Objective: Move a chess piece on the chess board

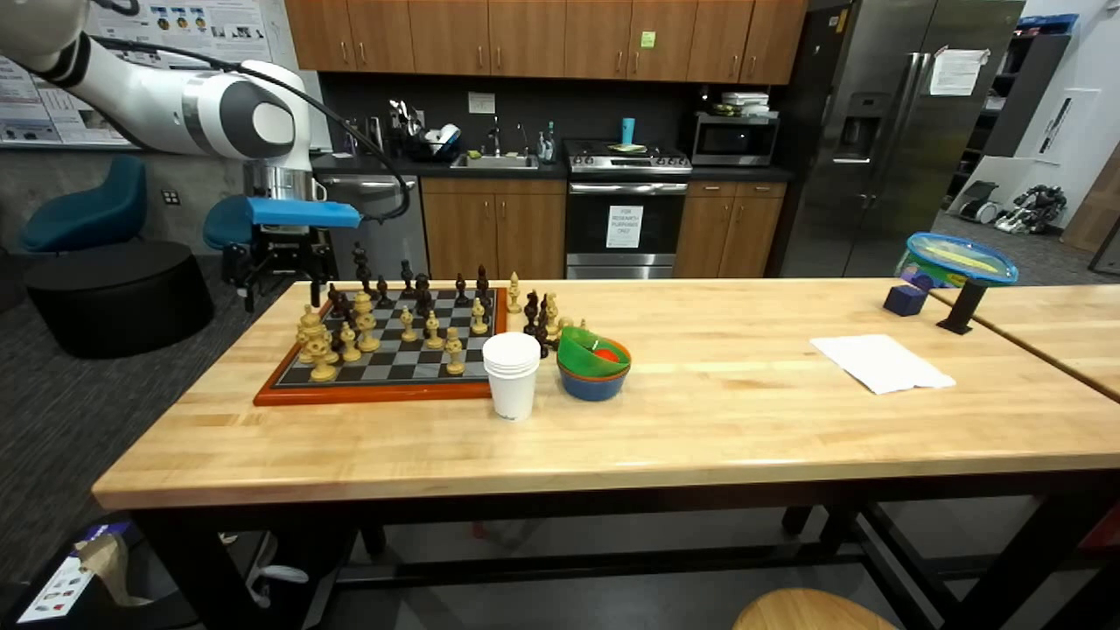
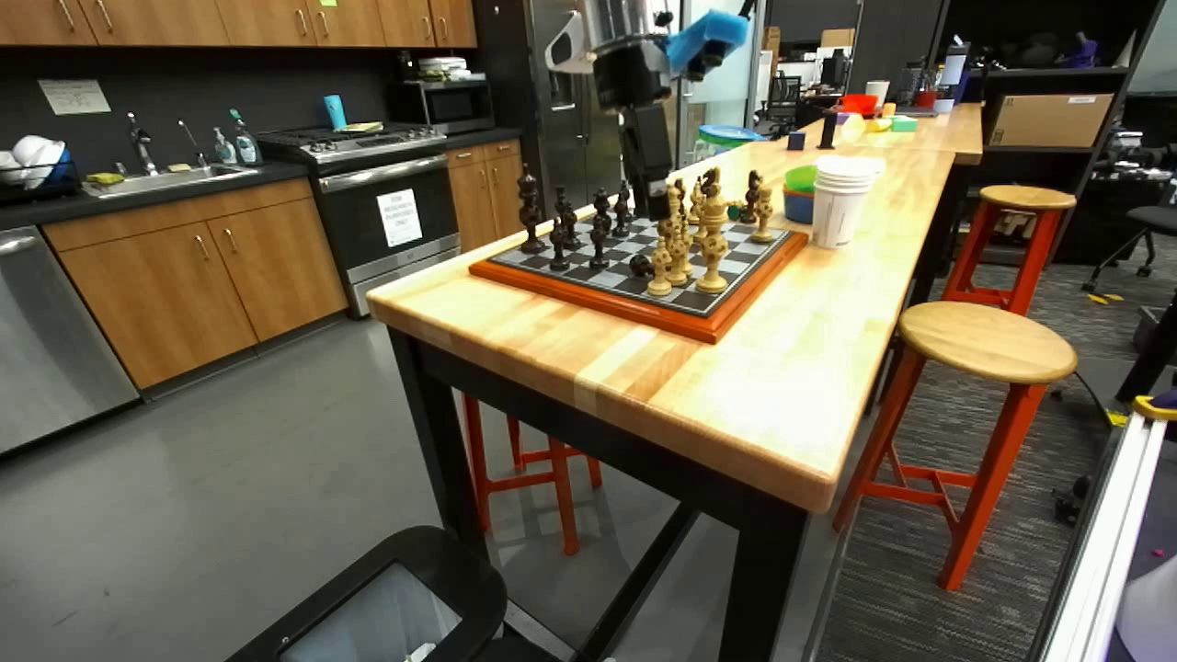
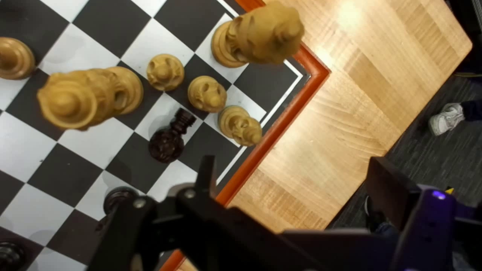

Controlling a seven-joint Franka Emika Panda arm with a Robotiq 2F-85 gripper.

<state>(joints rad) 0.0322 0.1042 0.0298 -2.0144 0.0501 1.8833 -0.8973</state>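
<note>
On pale wood surface (image 1: 726,437): chess board (image 1: 376,395); stove (image 1: 626,197), fridge (image 1: 875,175) beyond. Gripper (image 1: 282,297) near board, jaws well apart. Paper sheet (image 1: 882,361) in an exterior view, outside wrist view.

Checkered chess board (image 1: 398,360), reddish-edged, dark piece (image 3: 168,141) lying sideways on it

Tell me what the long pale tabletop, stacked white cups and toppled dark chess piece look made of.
Long pale tabletop: wood with a glossy finish, from its grained strips and bright glare.
Stacked white tapered cups: probably matte paper from the thin rims, possibly foam.
Toppled dark round-headed chess piece: polished wood or plastic; glints show shine only.
</note>
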